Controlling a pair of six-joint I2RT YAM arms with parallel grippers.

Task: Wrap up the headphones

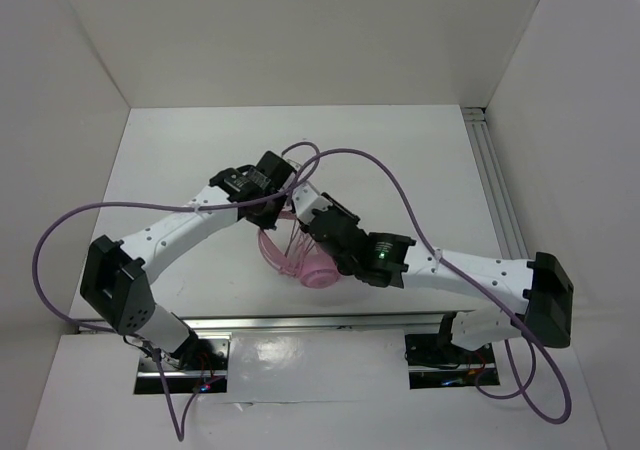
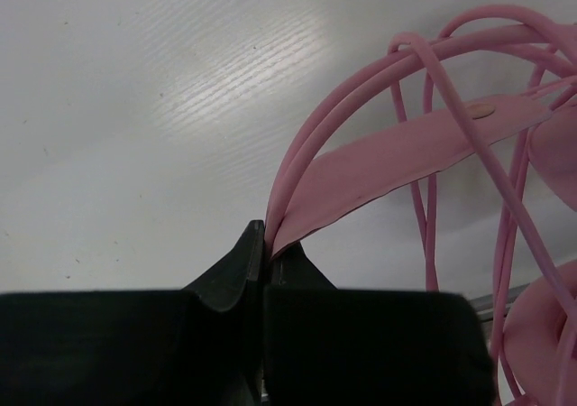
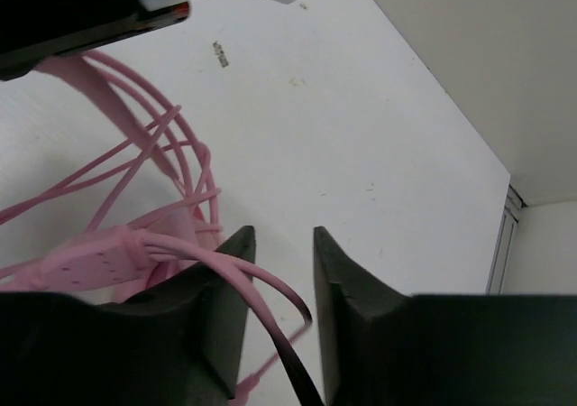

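Worktop [image 1: 400, 140]: flat white matt surface, faintly speckled. At its middle: pink over-ear headphones [image 1: 318, 273] with looped thin cord; whether they rest on the surface is unclear. Right edge: silver aluminium rail [image 1: 497, 185].

Left arm [image 1: 165, 235]: you have it stretched forward and right, toward mid-table
Left gripper [image 2: 264, 236]: your fingers are pressed together, pinching the band of the headphones [image 2: 388, 158]
Right arm [image 1: 470, 270]: you have it reaching left, wrist close beside the other wrist
Right gripper [image 3: 284, 239]: your jaws stand apart, one pink strand lying between them
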